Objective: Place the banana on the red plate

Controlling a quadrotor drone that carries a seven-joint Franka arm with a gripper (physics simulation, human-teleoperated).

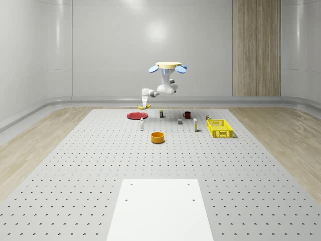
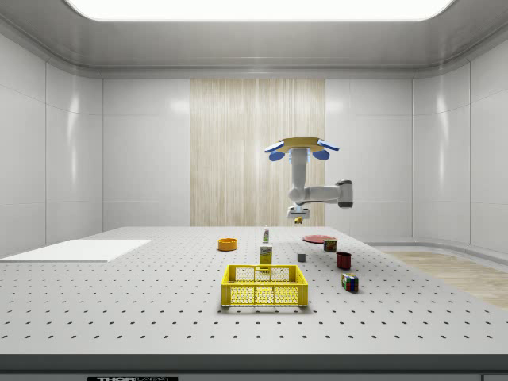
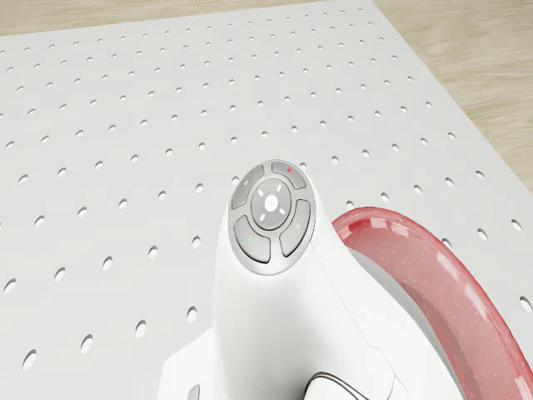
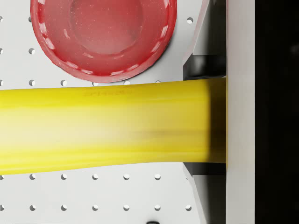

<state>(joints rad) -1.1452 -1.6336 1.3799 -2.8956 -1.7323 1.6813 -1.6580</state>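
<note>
Nearest the whole-scene camera, a plain white panel (image 1: 160,208) is lying flat on the perforated table (image 1: 75,170), which is carrying everything else in the scene. Above the table's far end the drone (image 1: 168,66) is hovering in the air, resting on nothing, with its white arm (image 1: 164,89) reaching down and toward the whole-scene view's left. At the end of that arm the gripper (image 1: 145,102) is hanging above the table surface, close to the red plate (image 1: 136,116) and slightly toward the whole-scene view's right of it. The gripper is closed on the banana (image 4: 107,126): in the wrist view the fruit is running across between the fingers (image 4: 240,112), one end pressed against a finger pad, so it is being carried off the table rather than lying on anything. Beneath the banana in that same view the red plate is sitting on the table, offset to one side of the fruit and not directly under it; nothing is resting on the plate. In the side view the gripper is likewise showing clear air below it. Elsewhere on the table a yellow basket (image 1: 219,128) is standing toward the whole-scene view's right, an orange bowl (image 1: 157,137) is sitting nearer the camera, and a dark red mug (image 1: 187,114) is standing beyond them.
</note>
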